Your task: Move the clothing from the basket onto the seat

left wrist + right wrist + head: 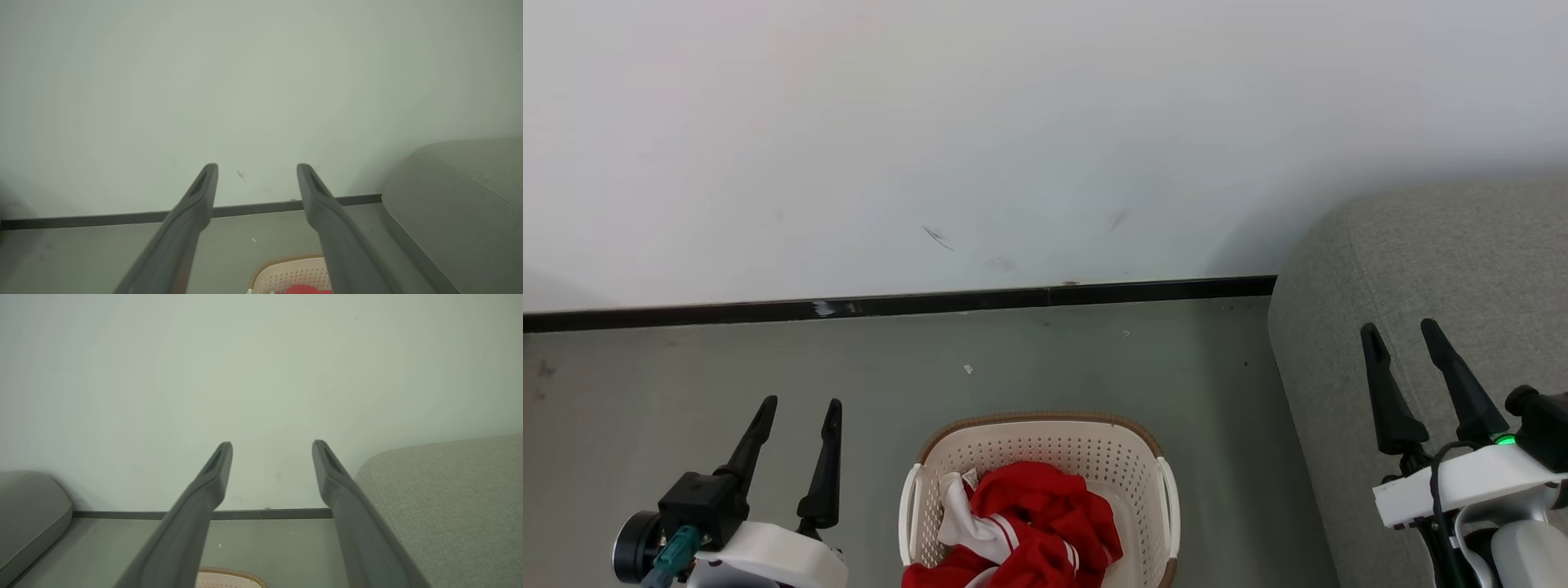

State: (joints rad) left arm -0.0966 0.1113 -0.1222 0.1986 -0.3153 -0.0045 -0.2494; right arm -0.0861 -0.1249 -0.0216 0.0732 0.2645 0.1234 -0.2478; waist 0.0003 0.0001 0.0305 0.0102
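The cream-white basket (1094,445) stands on the floor at the bottom centre of the head view, its lower part cut off by the frame. Red clothing (1045,523) with white panels and stripes lies bunched inside it. The grey seat (1445,261) rises at the right. My left gripper (800,404) is open over the floor, left of the basket, holding nothing. My right gripper (1401,327) is open above the seat's left part, empty too. The left wrist view shows the basket rim (286,261), a bit of clothing (304,290) and the seat (461,196); the right wrist view shows the seat (449,498) and basket rim (229,573).
A pale wall (1013,122) with a black skirting strip (890,304) runs behind the basket. Grey floor (727,367) lies between wall and basket. Another grey cushion (28,502) sits at the left of the right wrist view.
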